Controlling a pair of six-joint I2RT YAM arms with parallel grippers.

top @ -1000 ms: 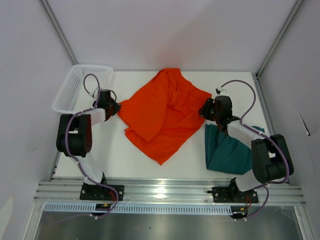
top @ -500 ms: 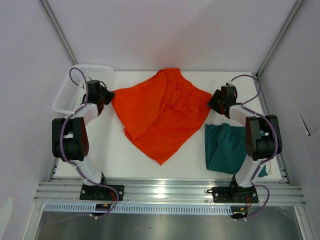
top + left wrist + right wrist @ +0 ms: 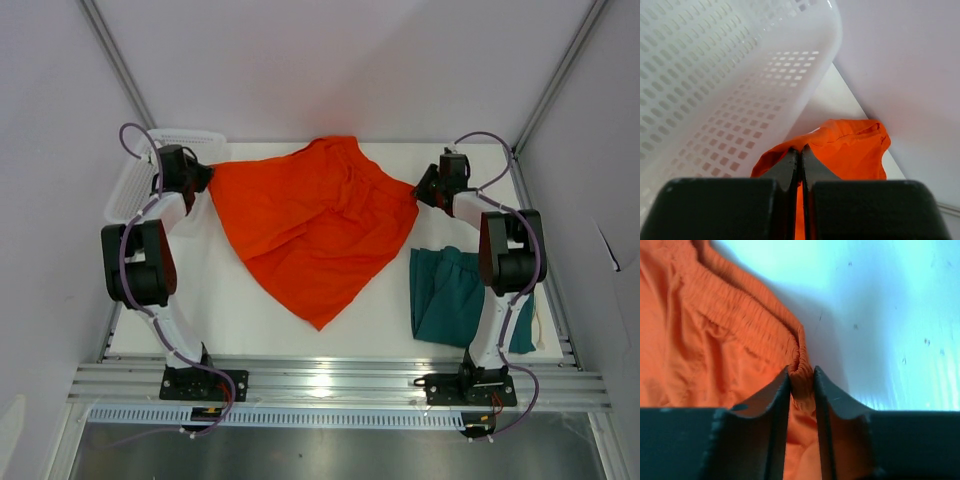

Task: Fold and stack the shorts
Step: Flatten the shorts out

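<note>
Over the white table (image 3: 230,300), the orange shorts (image 3: 310,225) are stretched out. Opposite corners are clamped in the left fingers (image 3: 786,171) and right fingers (image 3: 836,412).

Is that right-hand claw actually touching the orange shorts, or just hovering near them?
Touching. The right wrist view shows the right gripper pinching a bunched fold of the orange shorts at the waistband, between its two fingers.

Teal shorts (image 3: 445,300) partly hidden behind right arm (image 3: 512,252).
</note>
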